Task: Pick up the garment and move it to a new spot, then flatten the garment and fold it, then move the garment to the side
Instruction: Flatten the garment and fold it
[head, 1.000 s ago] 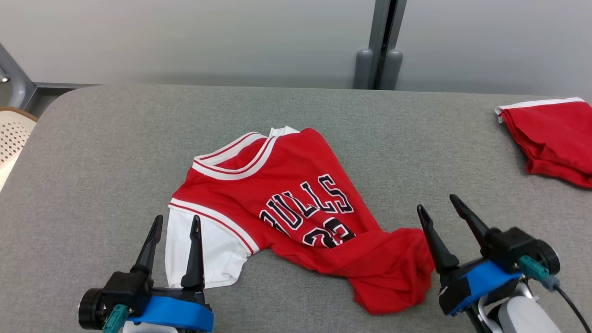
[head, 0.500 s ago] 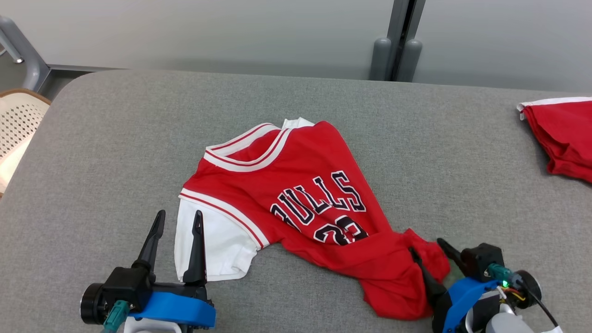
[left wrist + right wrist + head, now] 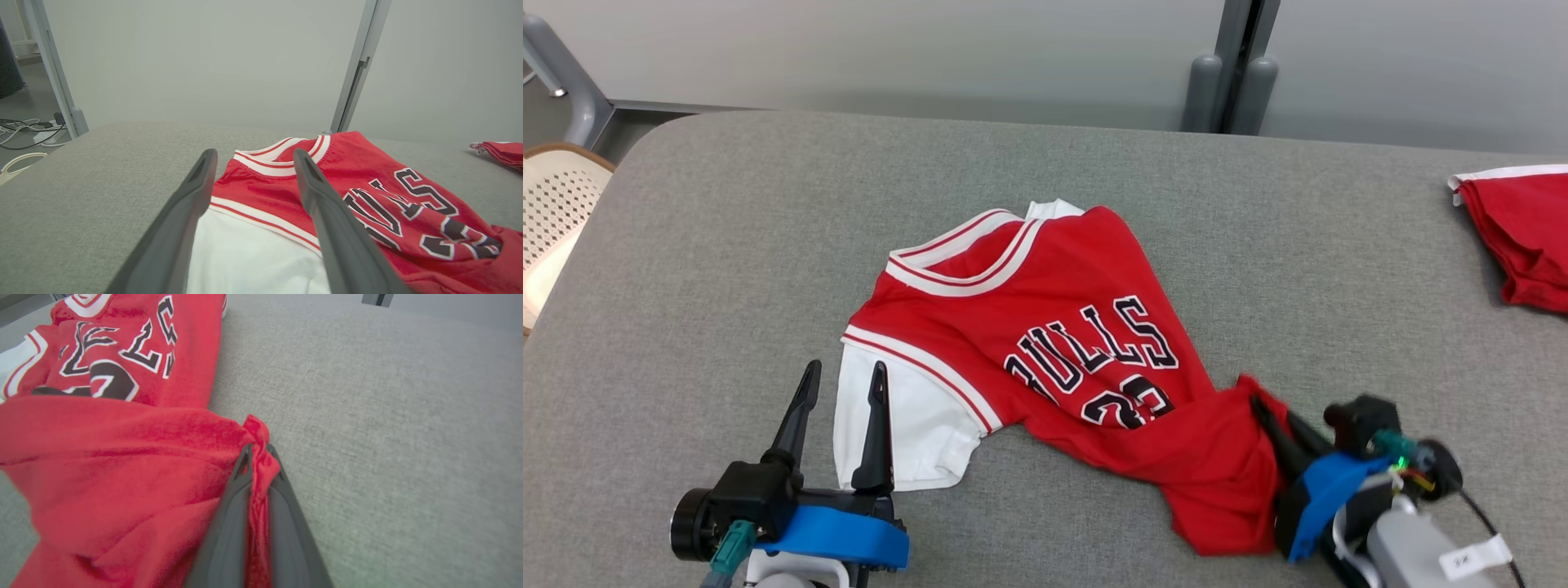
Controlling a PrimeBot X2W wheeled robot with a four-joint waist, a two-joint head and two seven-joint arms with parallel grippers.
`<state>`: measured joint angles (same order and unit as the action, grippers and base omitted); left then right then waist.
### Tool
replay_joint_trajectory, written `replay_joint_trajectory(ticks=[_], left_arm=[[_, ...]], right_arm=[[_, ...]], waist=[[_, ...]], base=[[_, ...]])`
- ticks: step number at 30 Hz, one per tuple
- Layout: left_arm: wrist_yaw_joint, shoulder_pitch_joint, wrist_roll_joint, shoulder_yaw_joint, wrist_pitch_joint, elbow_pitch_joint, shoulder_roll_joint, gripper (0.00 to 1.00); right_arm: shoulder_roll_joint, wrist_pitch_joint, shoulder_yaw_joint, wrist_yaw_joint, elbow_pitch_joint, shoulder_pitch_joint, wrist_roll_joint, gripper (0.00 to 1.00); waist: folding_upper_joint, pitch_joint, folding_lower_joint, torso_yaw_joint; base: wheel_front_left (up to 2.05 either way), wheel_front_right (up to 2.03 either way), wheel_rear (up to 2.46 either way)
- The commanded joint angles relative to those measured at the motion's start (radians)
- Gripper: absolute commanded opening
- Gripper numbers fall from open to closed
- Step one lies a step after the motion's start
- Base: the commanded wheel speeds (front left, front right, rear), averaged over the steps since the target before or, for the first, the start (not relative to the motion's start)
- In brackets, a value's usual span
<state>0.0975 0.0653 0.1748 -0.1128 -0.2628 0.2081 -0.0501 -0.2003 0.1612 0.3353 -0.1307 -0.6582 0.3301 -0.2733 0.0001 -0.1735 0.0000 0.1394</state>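
On the grey padded table (image 3: 727, 245), near its middle, lies a red jersey (image 3: 1054, 327), chest up, with dark lettering and a white-trimmed collar toward 11 o'clock. A white panel (image 3: 890, 433) spreads out at its 7 o'clock. The hem is bunched toward 4 o'clock, where the right gripper (image 3: 258, 448) has its two dark fingers pinched together on a ridge of the red cloth, low against the table. At the jersey's 7 o'clock the left gripper (image 3: 846, 365) hovers with fingers spread wide, gripping nothing, tips pointing to 12 beside the white panel. Off at 2 o'clock, well apart, sits another red cloth (image 3: 1519, 237).
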Motion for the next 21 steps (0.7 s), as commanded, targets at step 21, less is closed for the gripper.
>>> replay_joint_trajectory(ticks=[21], left_arm=[[-0.018,0.008,0.025,0.000,-0.003,0.004,-0.001,1.00]], right_arm=[[-0.057,0.104,-0.001,0.000,0.015,0.279,0.062,0.00]], waist=[[-0.0001,0.015,0.0000,0.004]], base=[[0.00,0.00,0.00]])
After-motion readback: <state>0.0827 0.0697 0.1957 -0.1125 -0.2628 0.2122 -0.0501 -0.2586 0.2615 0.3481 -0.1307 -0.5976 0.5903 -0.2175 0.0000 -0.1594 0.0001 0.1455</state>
